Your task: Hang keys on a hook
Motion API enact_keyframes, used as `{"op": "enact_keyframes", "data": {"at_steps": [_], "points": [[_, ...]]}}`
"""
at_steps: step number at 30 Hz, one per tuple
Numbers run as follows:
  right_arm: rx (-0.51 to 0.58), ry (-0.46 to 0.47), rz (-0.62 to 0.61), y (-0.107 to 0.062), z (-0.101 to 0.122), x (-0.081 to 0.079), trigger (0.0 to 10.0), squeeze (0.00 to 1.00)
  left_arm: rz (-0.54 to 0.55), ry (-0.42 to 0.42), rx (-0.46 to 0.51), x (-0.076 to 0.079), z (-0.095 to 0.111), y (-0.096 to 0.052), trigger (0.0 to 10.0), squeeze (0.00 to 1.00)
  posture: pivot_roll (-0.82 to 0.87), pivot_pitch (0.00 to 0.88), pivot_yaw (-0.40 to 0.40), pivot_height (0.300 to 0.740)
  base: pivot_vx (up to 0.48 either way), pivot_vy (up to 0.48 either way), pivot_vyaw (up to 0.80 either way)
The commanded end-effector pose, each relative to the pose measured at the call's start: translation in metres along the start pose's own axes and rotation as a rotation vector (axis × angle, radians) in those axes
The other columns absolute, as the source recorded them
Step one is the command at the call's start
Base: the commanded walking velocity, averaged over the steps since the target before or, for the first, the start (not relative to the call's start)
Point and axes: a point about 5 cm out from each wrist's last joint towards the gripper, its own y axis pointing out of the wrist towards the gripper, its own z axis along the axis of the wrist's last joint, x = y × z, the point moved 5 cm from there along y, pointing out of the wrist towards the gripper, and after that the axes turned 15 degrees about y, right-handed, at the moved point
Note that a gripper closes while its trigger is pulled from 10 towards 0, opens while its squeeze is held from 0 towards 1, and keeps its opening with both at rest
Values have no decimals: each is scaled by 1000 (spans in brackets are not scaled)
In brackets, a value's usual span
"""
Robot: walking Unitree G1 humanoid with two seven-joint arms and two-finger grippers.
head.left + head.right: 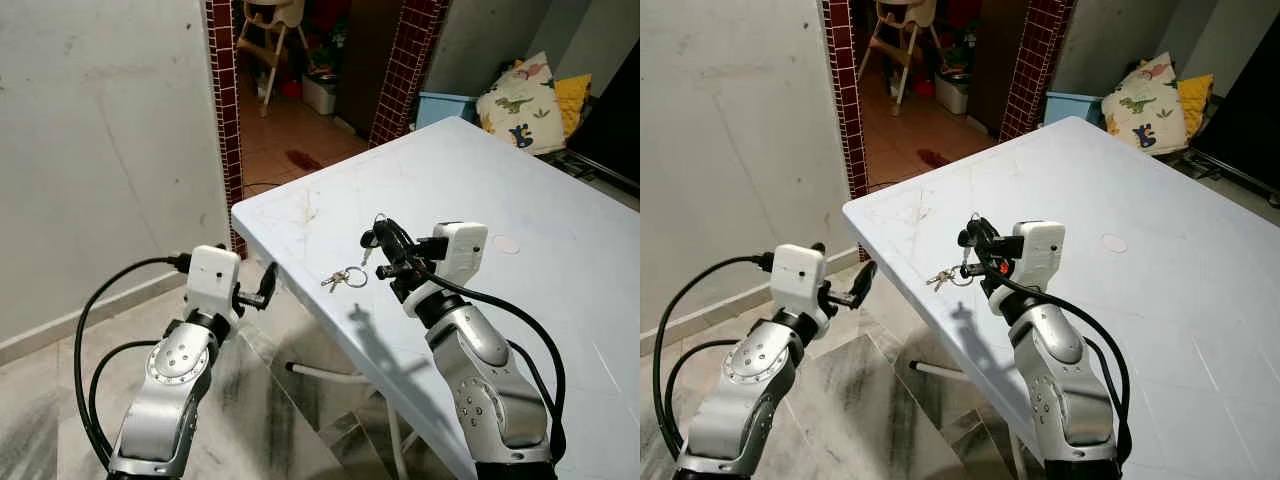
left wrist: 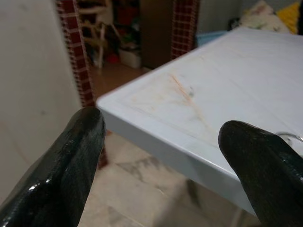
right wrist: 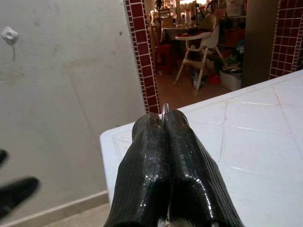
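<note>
Keys (image 1: 343,278) are dangling mid-frame above the white table (image 1: 560,300); you are pinching their ring in the right gripper (image 1: 377,238), fingers pressed together. Light, loose, swinging: grip the ring itself.
</note>
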Motion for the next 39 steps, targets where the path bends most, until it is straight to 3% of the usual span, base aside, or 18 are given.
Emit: {"op": "enact_keyframes", "data": {"at_steps": [1, 13, 30, 39], "points": [[27, -25, -9, -1, 7, 2, 10000, 0, 15, 11, -42, -4, -12, -2, 10000, 0, 161, 0, -67, 740, 0, 0, 800], [21, -38, -15, 2, 4, 1, 10000, 0, 16, 25, -46, -1, -11, 1, 10000, 0, 168, 0, -68, 740, 0, 0, 800], [17, -43, -21, 1, 2, 0, 10000, 0, -51, -44, -49, 13, -12, 2, 10000, 0, 147, 0, -63, 740, 0, 0, 794], [22, -29, -35, -1, 2, 2, 10000, 0, -55, -68, -70, 15, -16, 0, 10000, 0, 142, 0, -69, 740, 0, 0, 0]]}}
